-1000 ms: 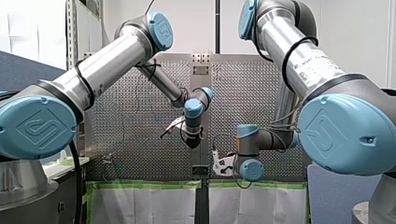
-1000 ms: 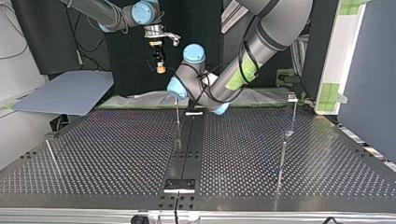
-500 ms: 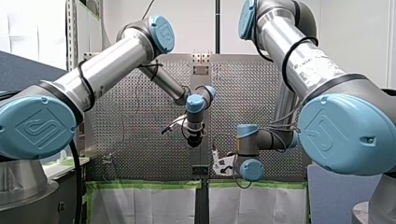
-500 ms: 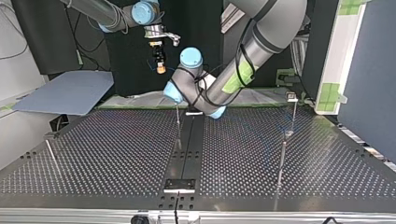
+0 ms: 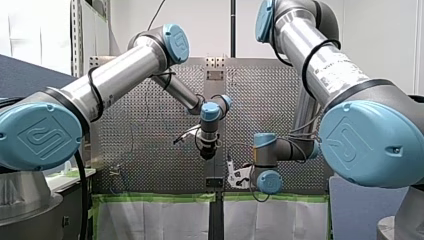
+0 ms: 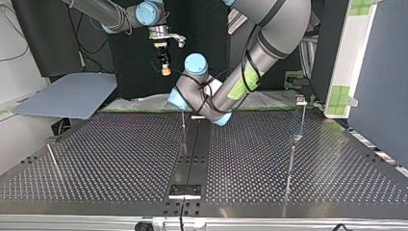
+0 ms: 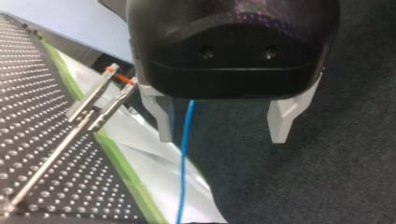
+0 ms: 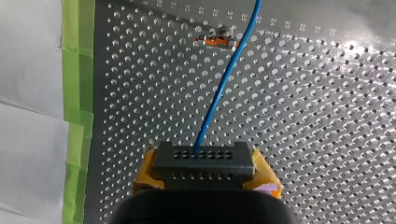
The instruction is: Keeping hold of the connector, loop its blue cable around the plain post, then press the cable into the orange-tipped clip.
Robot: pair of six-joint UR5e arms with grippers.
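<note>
In the right wrist view my right gripper [image 8: 204, 170] has its yellow pads shut on a black connector [image 8: 201, 158]. From it a blue cable [image 8: 223, 81] runs ahead over the perforated table and passes beside the orange-tipped clip [image 8: 216, 41]. In the left wrist view my left gripper [image 7: 222, 133] is open, its pale fingers [image 7: 282, 122] wide apart. The blue cable [image 7: 184, 163] hangs between them, close to one finger. The orange-tipped clip [image 7: 116, 77] tops a thin post beside that finger. In the top view my right gripper [image 6: 165, 70] hangs beyond the table's far edge.
Thin upright posts stand on the table in the top view, one by my left wrist [image 6: 183, 124] and others at the view's right [image 6: 290, 161] and left [image 6: 53, 161]. Green tape [image 8: 74, 93] and white sheeting line the table edge.
My left arm's wrist has swung a little toward the top view's left and lower, nearer the middle post. My right arm and the connector have stayed put.
</note>
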